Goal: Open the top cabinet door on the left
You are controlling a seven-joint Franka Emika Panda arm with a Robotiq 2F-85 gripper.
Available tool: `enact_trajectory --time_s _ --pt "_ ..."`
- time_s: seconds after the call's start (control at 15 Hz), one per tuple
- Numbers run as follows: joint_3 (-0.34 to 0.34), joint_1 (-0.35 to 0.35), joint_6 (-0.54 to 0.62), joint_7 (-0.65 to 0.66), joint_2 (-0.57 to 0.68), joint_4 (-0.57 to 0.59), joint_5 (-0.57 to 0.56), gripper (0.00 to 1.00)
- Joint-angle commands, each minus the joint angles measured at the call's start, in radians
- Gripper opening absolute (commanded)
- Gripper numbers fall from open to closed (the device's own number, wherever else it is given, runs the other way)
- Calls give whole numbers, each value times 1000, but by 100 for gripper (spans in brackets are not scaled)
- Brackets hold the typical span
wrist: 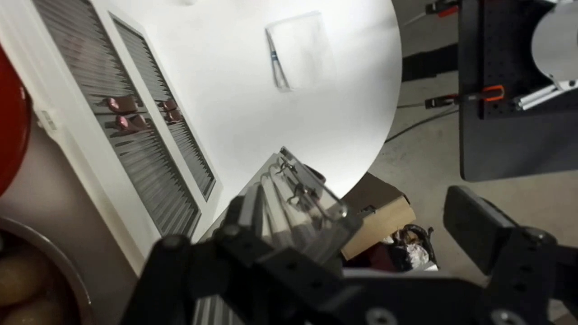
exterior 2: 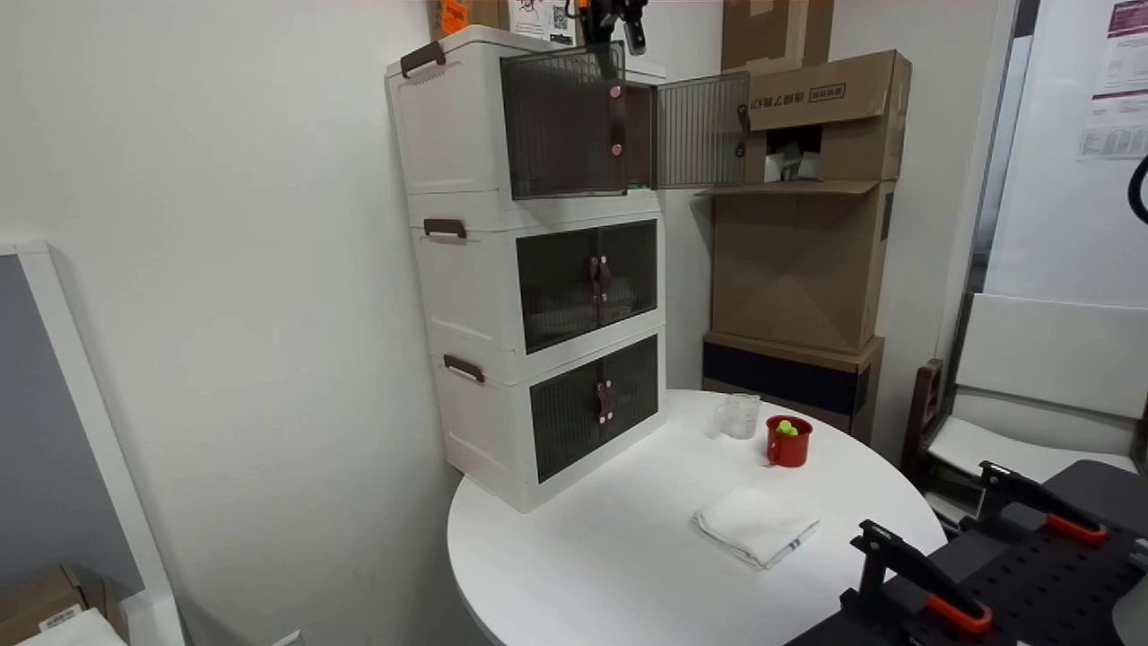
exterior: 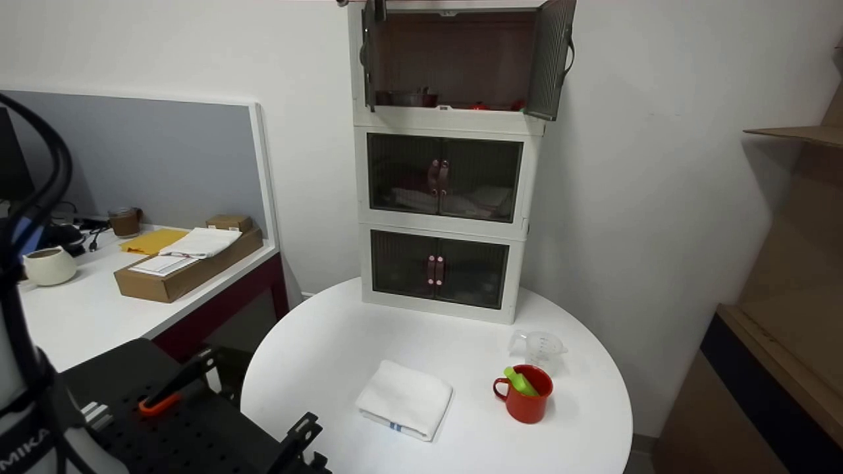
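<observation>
while the tool [wrist: 356, 212] hangs close in the wrist view, its jaws spread wide, the top cabinet door on the left [wrist: 289, 207] stands swung outward just past it; whether they touch i cannot tell. lower down, the middle pair of doors [wrist: 151, 167] is closed. beyond those, a folded white cloth [wrist: 302, 52] lies on the round white surface [wrist: 343, 117].

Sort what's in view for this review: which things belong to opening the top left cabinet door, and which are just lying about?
Part of the job:
top left cabinet door, swung open
white cabinet that carries it
claw, open

Just lying about:
red mug with a green item in it
folded white cloth
clear measuring cup
stacked cardboard boxes
</observation>
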Motion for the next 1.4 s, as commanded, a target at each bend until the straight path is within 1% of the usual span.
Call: enact_trajectory --time_s 0.0,0.2,0.27,0.4,0.6,0.87,1.0,1.2,1.33 --pt "6 11 -49 236 -41 -24 104 100" --pt "9 24 -18 448 -62 -56 188 100" --pt "11 31 0 493 -74 -77 200 100" --pt "17 44 17 565 -82 -96 213 100" --pt "26 59 43 636 -98 -134 222 100" --pt "34 66 74 683 -121 -174 215 100" --pt "29 51 21 662 -138 -140 211 100" --pt "15 10 -75 632 -190 -54 213 100" --pt "-6 -23 -112 639 -229 -7 201 100"
